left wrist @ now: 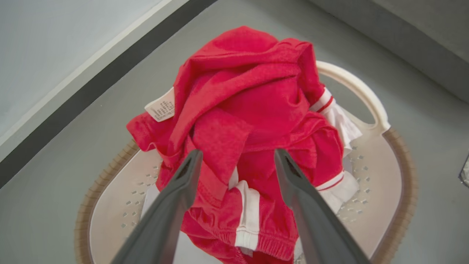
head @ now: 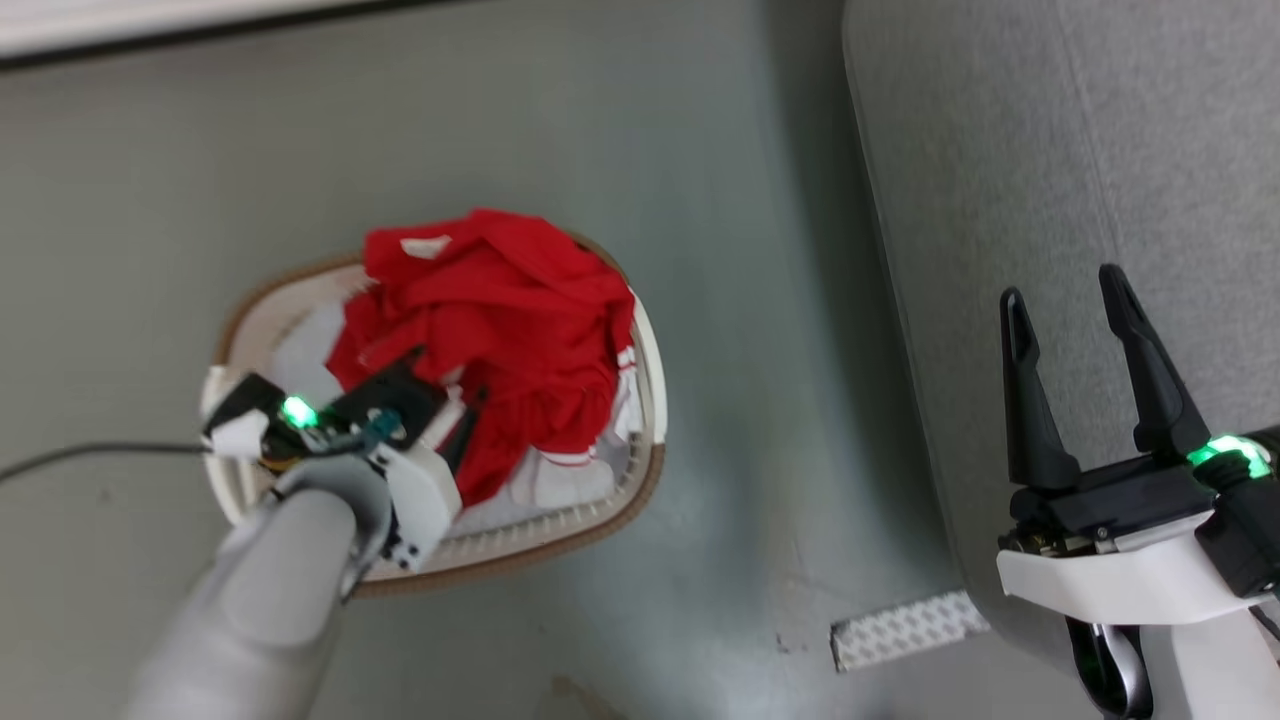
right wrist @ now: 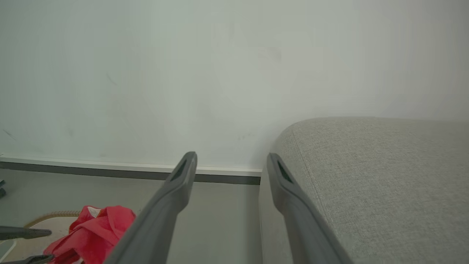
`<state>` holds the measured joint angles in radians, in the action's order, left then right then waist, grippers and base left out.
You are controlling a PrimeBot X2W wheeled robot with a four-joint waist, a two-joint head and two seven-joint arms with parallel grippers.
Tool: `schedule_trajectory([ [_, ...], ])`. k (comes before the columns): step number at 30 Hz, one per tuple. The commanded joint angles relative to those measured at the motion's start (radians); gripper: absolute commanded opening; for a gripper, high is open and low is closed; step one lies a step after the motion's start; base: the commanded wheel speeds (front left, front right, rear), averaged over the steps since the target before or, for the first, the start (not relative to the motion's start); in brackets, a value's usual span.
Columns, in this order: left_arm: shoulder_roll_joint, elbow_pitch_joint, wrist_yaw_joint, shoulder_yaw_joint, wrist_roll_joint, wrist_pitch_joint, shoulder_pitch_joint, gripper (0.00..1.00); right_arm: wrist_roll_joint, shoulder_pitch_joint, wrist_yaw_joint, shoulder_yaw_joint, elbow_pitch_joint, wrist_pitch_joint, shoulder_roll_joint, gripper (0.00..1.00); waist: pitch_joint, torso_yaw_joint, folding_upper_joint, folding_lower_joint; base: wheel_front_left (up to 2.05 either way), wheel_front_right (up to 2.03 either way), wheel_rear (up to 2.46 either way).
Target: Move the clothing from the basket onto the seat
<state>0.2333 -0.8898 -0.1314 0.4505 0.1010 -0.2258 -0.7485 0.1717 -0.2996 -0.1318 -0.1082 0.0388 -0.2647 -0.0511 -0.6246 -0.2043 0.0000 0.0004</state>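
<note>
1. Clothing [head: 500,320]: a red heap with white stripes and trim. It lies piled in the basket, left of centre in the head view, and rises above the rim. A white label [left wrist: 161,108] shows at the heap's upper left in the left wrist view.
2. Basket [head: 652,390]: cream, brown-edged, with small holes in its wall. It stands on the grey floor [head: 600,120], apart from the seat.
3. Seat [head: 1080,150]: grey fabric with a rounded edge, taking up the right side of the head view.
4. Left gripper [left wrist: 237,156]: fingers spread wide and empty, over the lower part of the heap. Whether the tips touch the fabric cannot be told.
5. Right gripper [head: 1062,285]: fingers spread wide and empty, at the lower right of the head view, over the seat's edge.
6. Cable [head: 90,455]: dark, above the floor, running from the left edge to the left gripper.
7. Strip [head: 905,630]: white and patterned, on the floor beside the seat's lower corner.
8. Skirting [right wrist: 110,170]: white above dark, at the foot of the pale wall.
</note>
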Motion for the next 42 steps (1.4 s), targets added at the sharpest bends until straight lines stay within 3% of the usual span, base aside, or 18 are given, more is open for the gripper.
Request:
schedule_trajectory([
  [1, 0.017, -0.028, 0.002, 0.005, 0.013, -0.003, -0.046, 1.0, 0.01, -0.016, 0.002, -0.003, 0.01, 0.0, 0.001, 1.0, -0.068, -0.043, 0.0, -0.0004, 0.0, 0.0, 0.0],
  [9, 0.046, -0.156, 0.049, 0.026, 0.049, -0.016, -0.176, 1.0, 0.038, -0.035, 0.002, -0.029, 0.03, 0.0, 0.001, 1.0, -0.153, -0.076, 0.0, -0.0004, 0.0, 0.0, 0.0],
  [13, 0.054, -0.189, 0.103, 0.018, 0.046, -0.026, -0.229, 1.0, 0.039, -0.044, 0.002, -0.032, 0.038, 0.0, 0.001, 1.0, -0.187, -0.085, 0.0, -0.0004, 0.0, 0.0, 0.0],
  [14, 0.049, -0.191, 0.11, 0.016, 0.04, -0.03, -0.238, 0.91, 0.039, -0.044, 0.002, -0.031, 0.038, 0.0, 0.001, 1.0, -0.192, -0.084, 0.0, -0.0004, 0.0, 0.0, 0.0],
  [15, 0.042, -0.194, 0.109, 0.012, 0.027, -0.032, -0.244, 0.32, 0.038, -0.044, 0.002, -0.032, 0.036, 0.0, 0.001, 1.0, -0.195, -0.084, 0.0, -0.0004, 0.0, 0.0, 0.0],
  [16, 0.034, -0.194, 0.11, 0.007, 0.018, -0.034, -0.248, 0.12, 0.036, -0.044, 0.002, -0.032, 0.033, 0.0, 0.001, 1.0, -0.195, -0.082, 0.0, -0.0004, 0.0, 0.0, 0.0],
  [17, 0.027, -0.19, 0.109, 0.003, 0.01, -0.037, -0.252, 0.0, 0.034, -0.045, 0.002, -0.03, 0.028, 0.0, 0.001, 1.0, -0.194, -0.079, 0.0, -0.0004, 0.0, 0.0, 0.0],
  [25, -0.037, 0.047, 0.083, -0.085, -0.149, -0.038, -0.141, 0.0, 0.021, -0.042, 0.002, -0.026, -0.017, 0.0, 0.001, 1.0, -0.088, -0.001, 0.0, -0.0004, 0.0, 0.0, 0.0],
  [42, -0.102, 0.361, 0.02, -0.141, -0.308, -0.039, 0.23, 0.0, -0.004, 0.15, 0.002, -0.01, -0.134, 0.0, 0.0, 1.0, 0.421, 0.147, 0.0, -0.0004, 0.0, 0.0, 0.0],
])
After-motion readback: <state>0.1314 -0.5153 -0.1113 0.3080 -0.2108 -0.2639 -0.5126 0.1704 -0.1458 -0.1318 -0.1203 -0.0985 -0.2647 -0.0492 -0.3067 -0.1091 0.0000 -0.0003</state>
